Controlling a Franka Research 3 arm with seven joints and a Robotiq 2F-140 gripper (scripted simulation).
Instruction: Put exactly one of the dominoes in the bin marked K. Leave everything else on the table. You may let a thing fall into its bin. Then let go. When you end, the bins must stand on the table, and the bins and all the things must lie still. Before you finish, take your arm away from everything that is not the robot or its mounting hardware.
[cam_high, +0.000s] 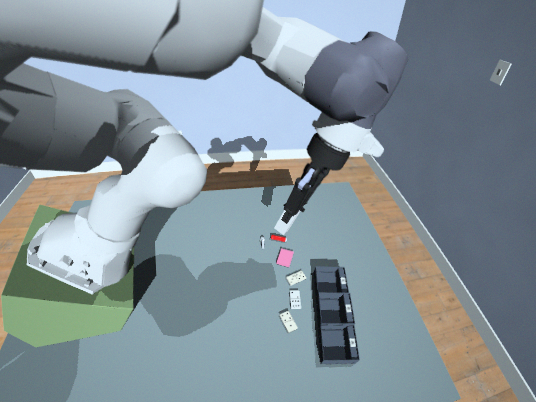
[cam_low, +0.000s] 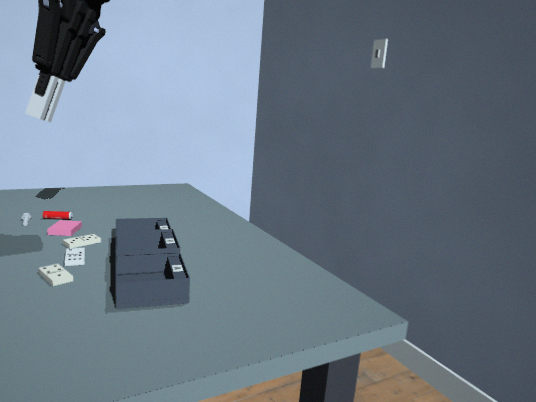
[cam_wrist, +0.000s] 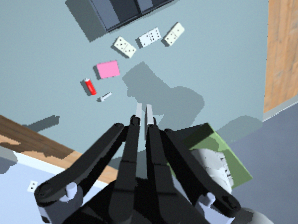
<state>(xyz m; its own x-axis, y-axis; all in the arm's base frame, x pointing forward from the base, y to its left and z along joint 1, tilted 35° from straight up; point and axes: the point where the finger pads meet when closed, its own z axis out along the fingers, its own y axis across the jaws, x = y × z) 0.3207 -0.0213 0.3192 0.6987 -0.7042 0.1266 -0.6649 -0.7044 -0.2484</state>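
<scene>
Top view: we see the gripper (cam_high: 284, 226) hanging above the red cylinder (cam_high: 277, 237) and small white bolt (cam_high: 261, 241), fingers pinched nearly together with nothing between them, so we read this as an approach pose, not a carry. Three dominoes (cam_high: 295, 277) (cam_high: 295, 299) (cam_high: 288, 320) lie flat in a loose column just beside the row of three dark bins (cam_high: 334, 310), handy for a short lift-and-drop; the pink block (cam_high: 285, 257) sits between them and the red cylinder. Exterior view: gripper (cam_low: 42, 106) is well above the table (cam_low: 280, 300), tilted, empty. Bins (cam_low: 147, 267) carry label tags, but we cannot read which is K. Wrist view: fingertips stand narrow and parallel, dominoes (cam_wrist: 148, 37) ahead near the bin edge (cam_wrist: 112, 12). We'd judge it must open before descending on one domino.
</scene>
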